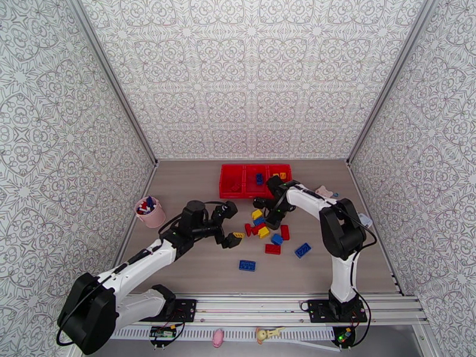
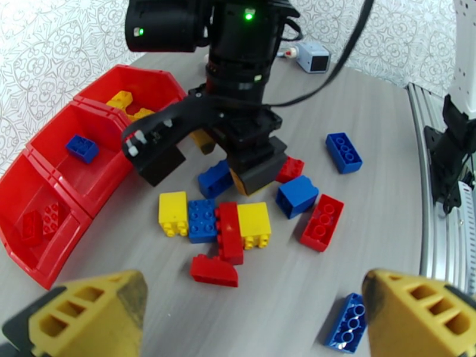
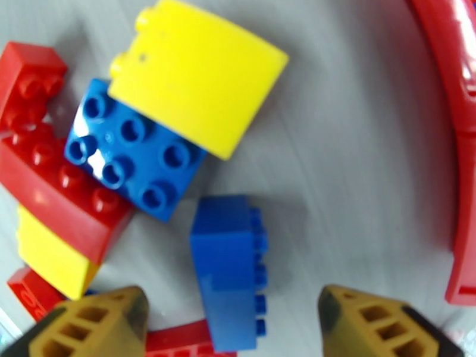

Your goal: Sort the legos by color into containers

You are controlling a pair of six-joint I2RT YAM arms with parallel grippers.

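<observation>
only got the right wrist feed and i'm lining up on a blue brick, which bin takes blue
Observer: The middle bin; a blue brick lies in it.
Operator: is the left arm in my way
Observer: The left gripper hangs open just left of the pile.
Operator: any blue outside the pile
Observer: Yes, a lone blue brick lies well clear of it, on the near side.
</observation>
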